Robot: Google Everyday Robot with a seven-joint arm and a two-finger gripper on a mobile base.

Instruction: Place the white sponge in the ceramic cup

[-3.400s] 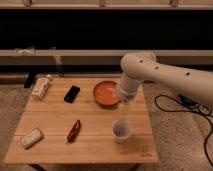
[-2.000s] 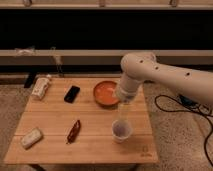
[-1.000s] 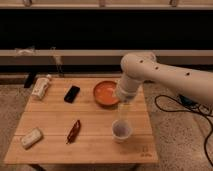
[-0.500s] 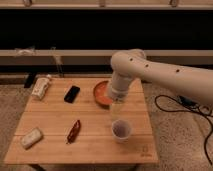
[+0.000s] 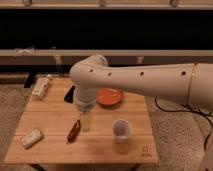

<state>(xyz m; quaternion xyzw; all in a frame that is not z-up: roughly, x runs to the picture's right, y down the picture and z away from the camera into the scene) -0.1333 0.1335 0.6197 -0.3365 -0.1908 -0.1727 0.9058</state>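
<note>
Off-white and soft-looking, the white sponge (image 5: 31,138) lay flat near the front left corner of the wooden table (image 5: 102,150), with nothing touching it. To its right, nearer the middle of the table, lay a slim reddish-brown object (image 5: 74,131) at a slant. Just beside that object hung the gripper (image 5: 86,125), pointing down over the tabletop, its fingers spread wide and holding nothing. The ceramic cup (image 5: 121,130) stood upright further right, toward the front edge, well apart from the sponge. Behind the cup sat the orange bowl (image 5: 110,96), partly hidden by the thick white arm (image 5: 145,82) that reached in from the right. A black flat object (image 5: 69,94) and a white packet (image 5: 41,86) lay along the back left of the table.
</note>
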